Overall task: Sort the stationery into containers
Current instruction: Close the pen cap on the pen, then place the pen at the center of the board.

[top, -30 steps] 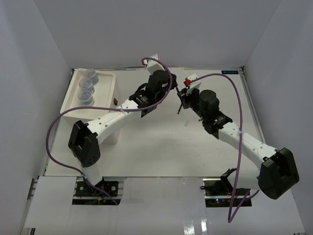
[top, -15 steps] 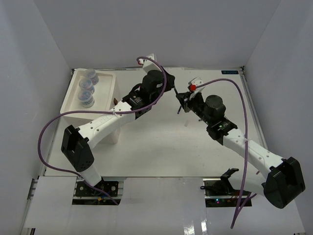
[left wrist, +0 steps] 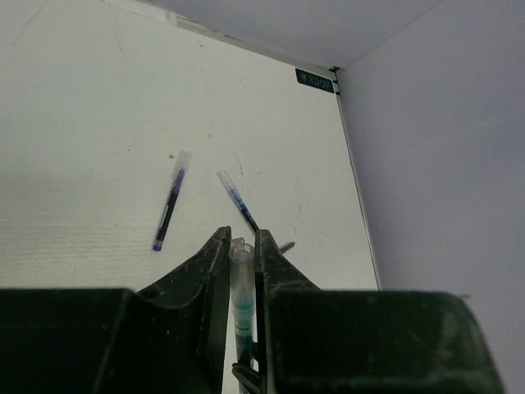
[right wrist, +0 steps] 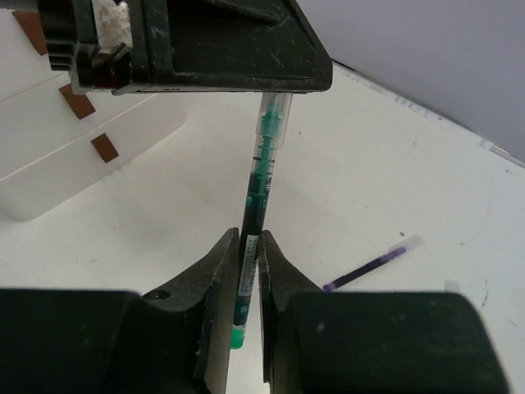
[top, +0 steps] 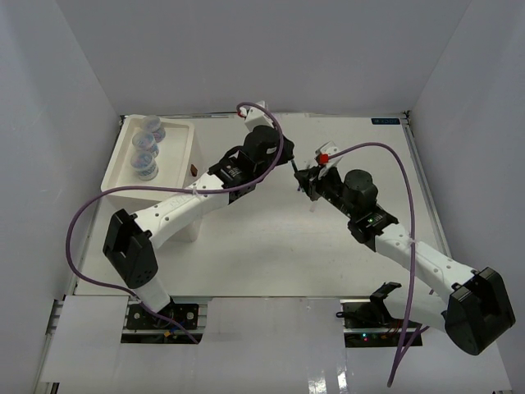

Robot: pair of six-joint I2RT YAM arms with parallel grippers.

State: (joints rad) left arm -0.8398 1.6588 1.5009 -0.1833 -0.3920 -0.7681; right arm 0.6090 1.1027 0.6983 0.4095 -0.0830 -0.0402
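The left pincer (left wrist: 242, 240) pinches the green pen (right wrist: 261, 164) at its clear-capped end — the right pincer (right wrist: 248, 246) clamps the same pen further down its barrel, above the desk (top: 271, 246), midway across and nearer the far edge.

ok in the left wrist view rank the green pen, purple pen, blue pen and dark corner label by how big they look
1. green pen: looks largest, but nearest the camera, so unsure
2. purple pen
3. blue pen: near end may be hidden
4. dark corner label
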